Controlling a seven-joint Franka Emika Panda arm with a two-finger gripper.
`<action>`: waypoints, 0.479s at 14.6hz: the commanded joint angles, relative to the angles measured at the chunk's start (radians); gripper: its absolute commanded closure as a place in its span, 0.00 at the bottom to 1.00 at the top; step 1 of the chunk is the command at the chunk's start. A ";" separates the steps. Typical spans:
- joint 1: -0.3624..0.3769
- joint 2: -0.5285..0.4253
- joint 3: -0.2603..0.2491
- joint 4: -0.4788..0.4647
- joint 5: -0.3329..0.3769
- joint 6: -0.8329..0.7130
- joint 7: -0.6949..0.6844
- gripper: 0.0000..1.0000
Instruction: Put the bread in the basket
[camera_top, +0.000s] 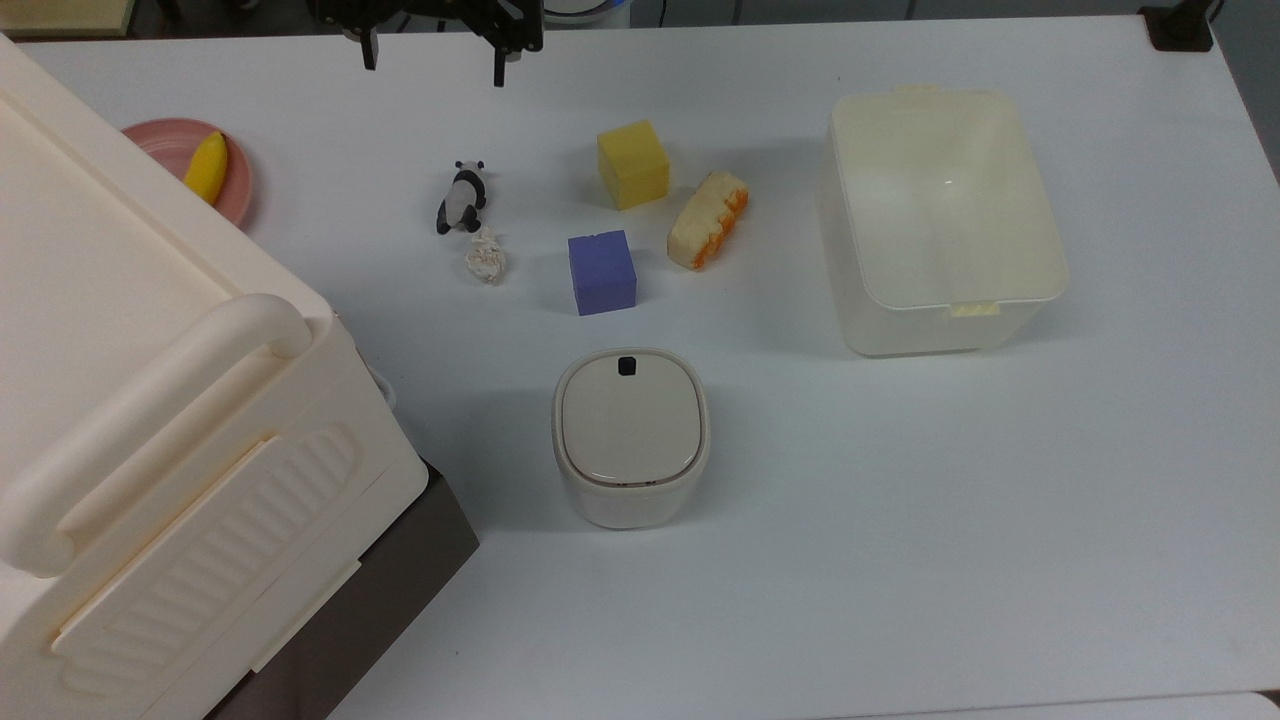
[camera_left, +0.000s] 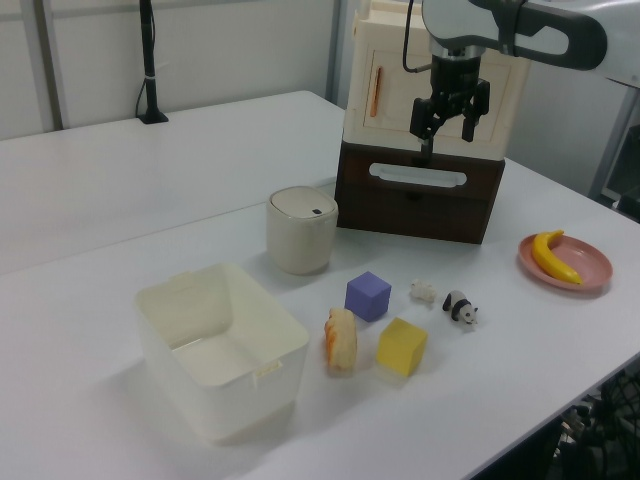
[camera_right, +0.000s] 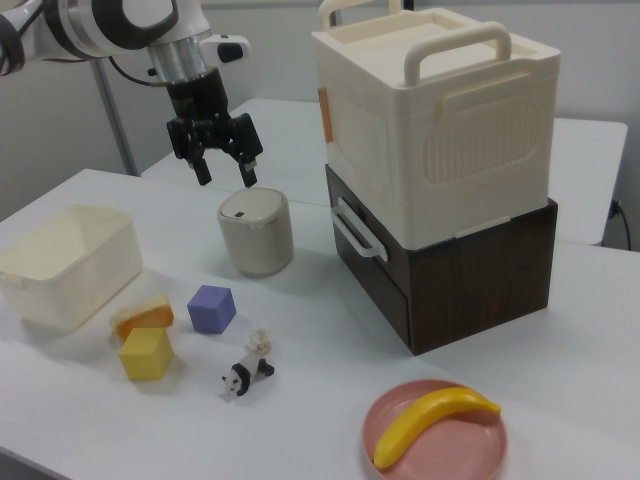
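Top view, scanned from its left to its right: large cream ribbed plastic case with a handle (camera_top: 170, 440) sits on a dark brown drawer unit; just behind it a pink round plate (camera_top: 235, 170) carrying a yellow banana (camera_top: 207, 167). Next, a small black-and-white panda figurine (camera_top: 462, 196) with a crumpled whitish scrap (camera_top: 487, 256) just beside it. The black two-finger end effector (camera_top: 435, 55) hangs above the far edge of the white counter (camera_top: 900, 520), fingers spread apart and holding nothing, well apart from every object. Centre cluster: purple foam cube (camera_top: 602, 272), yellow foam cube (camera_top: 632, 164), and a small beige lidded bin with a black button (camera_top: 631, 435) nearer the camera. The bread (camera_top: 707, 219), an oblong toy loaf with pale cream sides and an orange-brown crust, lies on the counter tilted diagonally, just beside the yellow cube and near the purple one, not touching either as far as I can tell. The basket (camera_top: 1040, 200), a cream-white translucent rectangular tub with rounded corners, stands empty at the top view's right, near the loaf. Task judged not yet started: approach to the loaf comes first. Risks: the yellow cube stands close, so a finger descending on that side could land on it or shove it; fingers not aligned across the loaf's narrow width may nudge it aside instead of closing on it; the lumpy crust may slip; a low carry could clip the tub's rim.
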 joint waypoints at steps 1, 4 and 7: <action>0.007 -0.010 -0.002 -0.015 -0.011 0.008 -0.018 0.00; 0.001 -0.007 -0.002 -0.015 -0.001 0.017 -0.018 0.00; 0.006 0.018 -0.002 -0.015 -0.004 0.015 -0.020 0.00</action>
